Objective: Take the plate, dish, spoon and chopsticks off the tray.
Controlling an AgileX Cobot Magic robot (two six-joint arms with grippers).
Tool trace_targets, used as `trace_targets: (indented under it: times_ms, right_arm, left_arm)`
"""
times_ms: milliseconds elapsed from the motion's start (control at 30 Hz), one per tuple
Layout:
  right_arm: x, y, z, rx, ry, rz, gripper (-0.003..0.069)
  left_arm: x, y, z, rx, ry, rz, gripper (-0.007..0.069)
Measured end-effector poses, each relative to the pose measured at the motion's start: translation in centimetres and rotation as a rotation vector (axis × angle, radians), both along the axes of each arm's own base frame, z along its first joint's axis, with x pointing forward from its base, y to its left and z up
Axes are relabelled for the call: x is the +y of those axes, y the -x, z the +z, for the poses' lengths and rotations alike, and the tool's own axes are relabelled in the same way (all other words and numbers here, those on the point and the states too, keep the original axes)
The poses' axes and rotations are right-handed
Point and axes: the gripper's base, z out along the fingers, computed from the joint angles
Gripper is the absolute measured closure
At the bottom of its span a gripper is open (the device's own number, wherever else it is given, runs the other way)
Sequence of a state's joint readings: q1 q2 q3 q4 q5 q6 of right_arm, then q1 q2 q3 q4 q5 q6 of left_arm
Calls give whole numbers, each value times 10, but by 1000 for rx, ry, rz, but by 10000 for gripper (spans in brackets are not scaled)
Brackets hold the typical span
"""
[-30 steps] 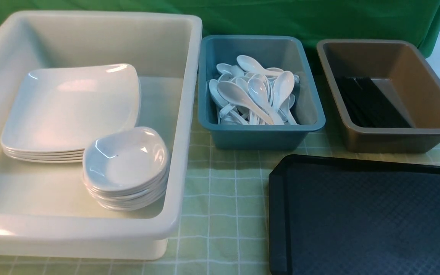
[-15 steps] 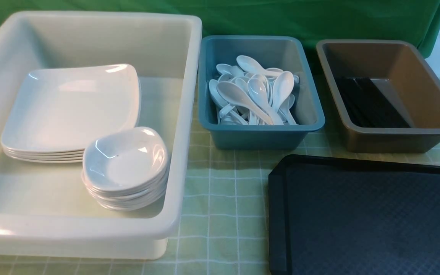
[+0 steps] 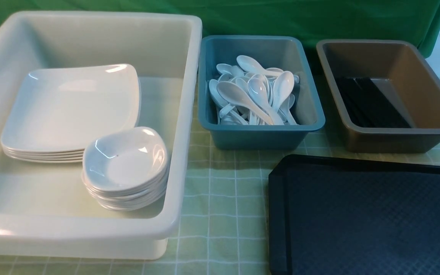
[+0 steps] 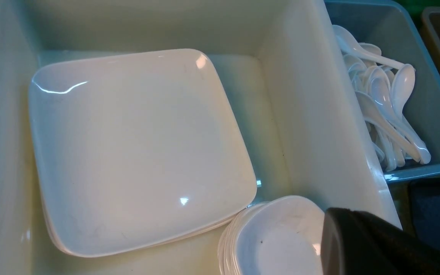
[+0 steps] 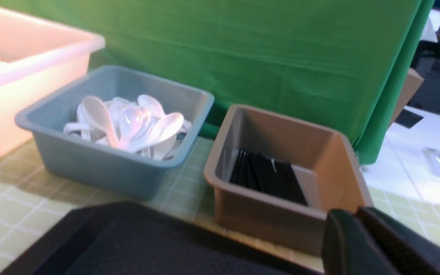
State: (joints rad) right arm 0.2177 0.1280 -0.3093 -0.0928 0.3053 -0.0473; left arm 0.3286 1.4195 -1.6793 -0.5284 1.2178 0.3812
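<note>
1. My left claw (image 4: 343, 229) has its jaws fully together, holding nothing. In the left wrist view it hangs over the stack of small deep white dishes (image 3: 126, 160).
2. My right claw (image 5: 351, 231) shows only as a dark tip in the right wrist view. Its jaws are almost fully shut, and I see nothing in it.
3. The big flat black textured plastic tray (image 3: 357, 221) lies at 4 o'clock in the front view. Its visible surface is bare, but its right and near parts are cut off.
4. The large squarish glossy white plate (image 3: 71, 107) tops a pile at 9 o'clock inside the deep white plastic tub (image 3: 189, 114), with the dish stack touching the pile's near corner.
5. The white soup spoons (image 3: 258, 97) are heaped in the blue plastic bin (image 3: 258, 139) at 12 o'clock. The thin black chopsticks (image 3: 369, 103) lie in the brown plastic tub (image 3: 426, 95) at 2 o'clock.
6. Judgement: clearing appears complete and what remains is withdrawal.
7. To do it well, I should raise my left claw straight up clear of the dish stack and tub wall before any sideways travel, so nothing topples. I should also check the unseen tray area before finishing.
</note>
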Motion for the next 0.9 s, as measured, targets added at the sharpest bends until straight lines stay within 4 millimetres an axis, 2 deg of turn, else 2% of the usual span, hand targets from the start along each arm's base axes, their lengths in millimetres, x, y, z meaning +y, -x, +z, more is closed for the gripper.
trace_targets:
  times_ms: [467,567,733,900]
  right_arm:
    - [1,-2,-8,17,3,1,568]
    - [1,-3,-27,44,8,-1,560]
    - [-3,-3,-70,130,23,-61,552]
    - [-7,-4,-94,170,23,-143,542]
  left_arm:
    - [0,0,0,0,-1,-1,641]
    - [0,0,0,0,-3,-3,641]
    - [0,0,0,-2,-7,-5,641]
    - [0,0,0,-2,-7,-5,641]
